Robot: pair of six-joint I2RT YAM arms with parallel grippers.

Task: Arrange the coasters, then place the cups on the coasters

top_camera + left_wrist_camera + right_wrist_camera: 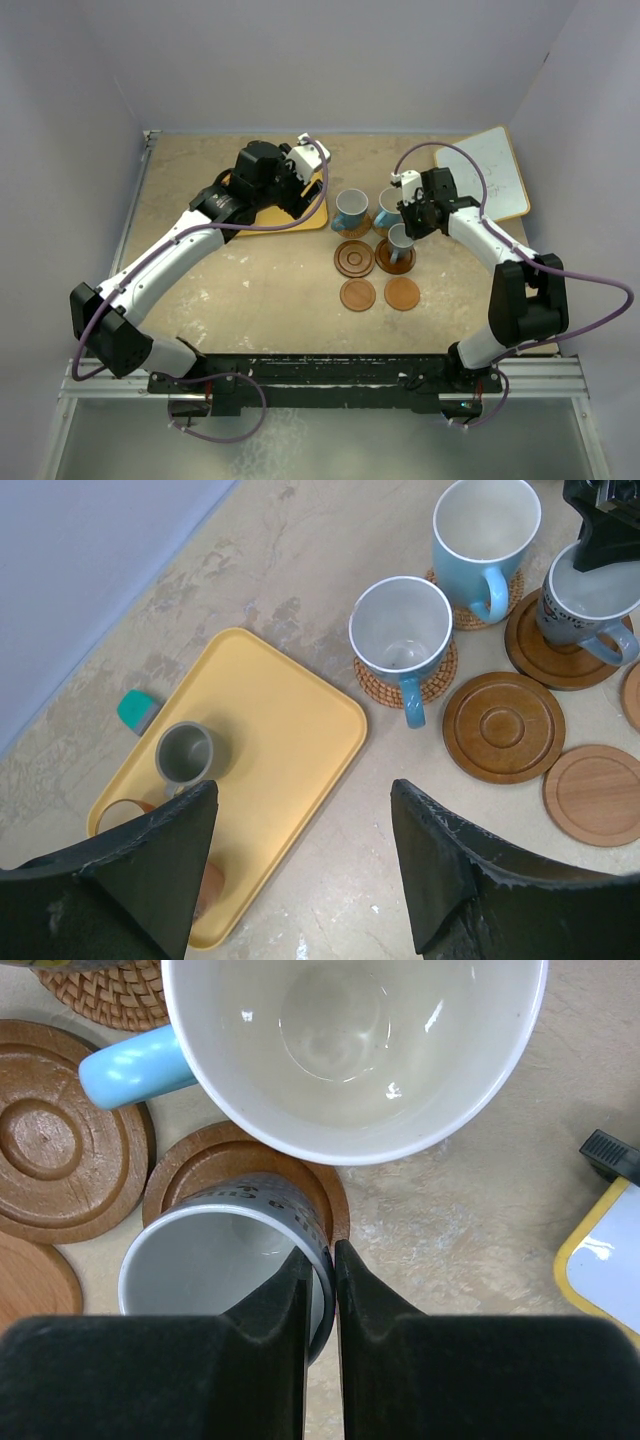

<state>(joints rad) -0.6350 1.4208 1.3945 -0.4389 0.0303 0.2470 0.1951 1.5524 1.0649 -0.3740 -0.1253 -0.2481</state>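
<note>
Sitting upright on the yellow tray (300, 695) is the grey cup (187, 752), empty, with an orange-brown cup (122, 806) near it mostly hidden behind a finger. A small green object (137, 710) lies on the table just outside the tray's edge. One light blue cup (400, 630) and a second (485, 530), both empty, each stand on a woven coaster (432, 678). The small pale cup (215, 1260), also empty, stands on a dark coaster (215, 1160). Beside it a ringed coaster (503, 727) and two plain coasters (357, 295) lie bare. The left arm reaches far forward and its left gripper (300, 790) hangs above the tray, fingers spread wide with nothing between them. The right arm bends inward, and the right gripper (335, 1250) points down with its fingers pressed almost together, pinching the small pale cup's wall, one finger inside the rim and one outside.
</note>
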